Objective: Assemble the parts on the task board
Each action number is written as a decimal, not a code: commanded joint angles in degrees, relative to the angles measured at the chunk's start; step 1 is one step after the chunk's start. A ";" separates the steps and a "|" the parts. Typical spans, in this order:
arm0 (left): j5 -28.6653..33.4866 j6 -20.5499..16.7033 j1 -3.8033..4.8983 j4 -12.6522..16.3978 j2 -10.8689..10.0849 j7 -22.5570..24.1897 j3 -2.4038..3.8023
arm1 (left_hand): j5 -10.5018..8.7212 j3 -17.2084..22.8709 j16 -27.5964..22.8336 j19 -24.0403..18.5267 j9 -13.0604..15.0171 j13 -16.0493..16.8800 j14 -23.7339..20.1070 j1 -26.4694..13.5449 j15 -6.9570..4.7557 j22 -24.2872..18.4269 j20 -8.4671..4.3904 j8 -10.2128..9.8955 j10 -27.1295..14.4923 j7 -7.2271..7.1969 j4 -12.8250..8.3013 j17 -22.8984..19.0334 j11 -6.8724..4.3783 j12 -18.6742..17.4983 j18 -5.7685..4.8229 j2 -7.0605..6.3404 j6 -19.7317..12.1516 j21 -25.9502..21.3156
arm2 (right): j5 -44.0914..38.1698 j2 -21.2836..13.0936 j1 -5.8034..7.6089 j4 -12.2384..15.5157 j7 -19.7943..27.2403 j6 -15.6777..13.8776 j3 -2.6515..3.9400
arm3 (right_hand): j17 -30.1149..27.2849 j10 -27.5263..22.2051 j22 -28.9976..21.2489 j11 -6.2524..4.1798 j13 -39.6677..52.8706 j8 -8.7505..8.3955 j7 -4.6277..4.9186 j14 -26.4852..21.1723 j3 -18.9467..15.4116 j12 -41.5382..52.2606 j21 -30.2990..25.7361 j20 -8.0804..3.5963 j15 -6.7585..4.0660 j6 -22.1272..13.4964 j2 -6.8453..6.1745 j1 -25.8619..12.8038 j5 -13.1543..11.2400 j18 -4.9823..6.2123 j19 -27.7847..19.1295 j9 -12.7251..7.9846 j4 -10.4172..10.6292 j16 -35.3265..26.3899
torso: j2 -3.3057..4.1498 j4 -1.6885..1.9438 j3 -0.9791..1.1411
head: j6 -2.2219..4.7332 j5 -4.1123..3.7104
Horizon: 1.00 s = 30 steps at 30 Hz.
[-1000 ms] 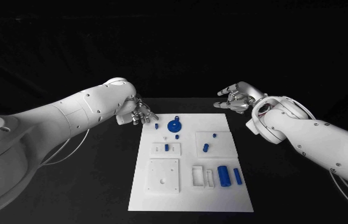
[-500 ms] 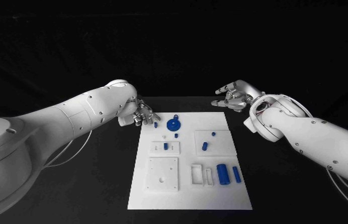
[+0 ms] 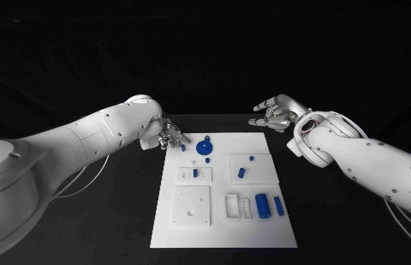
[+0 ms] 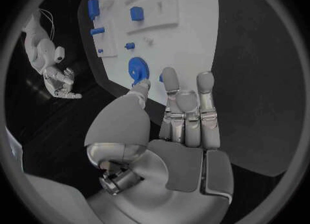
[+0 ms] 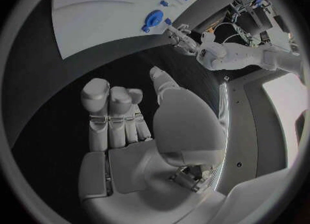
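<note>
The left hand [image 3: 168,135] hovers at the far left corner of the task board [image 3: 223,235], over the black table [image 3: 111,217]. Its fingers [image 4: 187,110] lie side by side and bent, with the thumb a little apart, and it holds nothing. Just beside its fingertips a small blue peg [image 3: 183,148] stands on the board, and next to that lies a round blue gear [image 3: 205,148] with a short stem on top.

Nearer to the robot, on the left half of the board, there is a small white block with a blue piece [image 3: 196,173] in it, and below it a bigger white square plate [image 3: 192,206] with small holes. On the right half, another white block carries a blue pin [image 3: 242,172] lying at an angle and a tiny blue dot beside it. At the near right, a white frame [image 3: 237,207] stands next to a thick blue cylinder [image 3: 263,206] and a thin blue bar [image 3: 278,205].

The right hand [image 3: 274,116] hovers over the table just beyond the far right corner of the board. Its fingers are loosely curled, apart from each other, and it grips nothing.

I cannot read any writing or label on the board or the parts.
</note>
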 commanded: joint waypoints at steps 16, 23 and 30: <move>-0.20 2.80 -0.27 -0.43 0.42 1.13 -0.26 | 1.14 -1.40 0.57 -0.34 0.15 -0.03 -0.24 0.98 -0.39 1.08 -0.29 -1.23 0.65 -0.19 -3.64 0.18 -0.18 -0.09 -0.11 2.73 0.77 0.35 | -0.10 0.09 -0.02 0.19 0.48 0.62 0.03 | 0.01 -0.14 5.94 0.04 -0.03 -0.36 -0.04 0.05 -0.13 0.00 -0.31 0.23 0.02 -0.30 -0.12 -0.19 0.35 0.67 0.36 -0.06 0.61 -0.26 | -0.01 0.02 0.01 | -0.19 -0.02; -0.20 2.98 -0.31 -0.50 0.33 1.40 -0.27 | 4.88 -1.35 0.65 -0.44 -0.04 0.01 -0.31 1.80 -0.48 1.07 -0.38 -1.50 0.56 -0.42 -5.86 0.25 -0.28 -0.08 -0.21 4.41 1.09 0.35 | -0.10 0.08 -0.02 0.19 0.45 0.61 0.03 | 0.02 -0.11 5.94 0.03 0.00 -0.37 -0.04 0.06 -0.07 0.05 -0.28 0.23 0.02 -0.28 -0.07 -0.15 0.30 0.67 0.37 -0.06 0.58 -0.24 | -0.01 0.08 0.02 | -0.25 -0.02; 0.16 2.77 -0.40 -0.55 0.39 1.87 -0.27 | 6.10 0.14 0.50 -0.57 0.01 -0.04 -0.50 3.53 -0.54 1.08 -0.44 -1.58 0.41 -0.61 -8.47 -0.03 -0.36 -0.23 -0.30 6.51 1.12 0.33 | -0.11 0.14 -0.02 0.12 0.44 0.62 0.03 | 0.02 -0.11 5.94 0.03 0.00 -0.37 -0.04 0.06 -0.07 0.05 -0.28 0.23 0.02 -0.28 -0.07 -0.15 0.30 0.67 0.37 -0.06 0.58 -0.24 | 0.01 0.09 0.00 | -0.29 0.00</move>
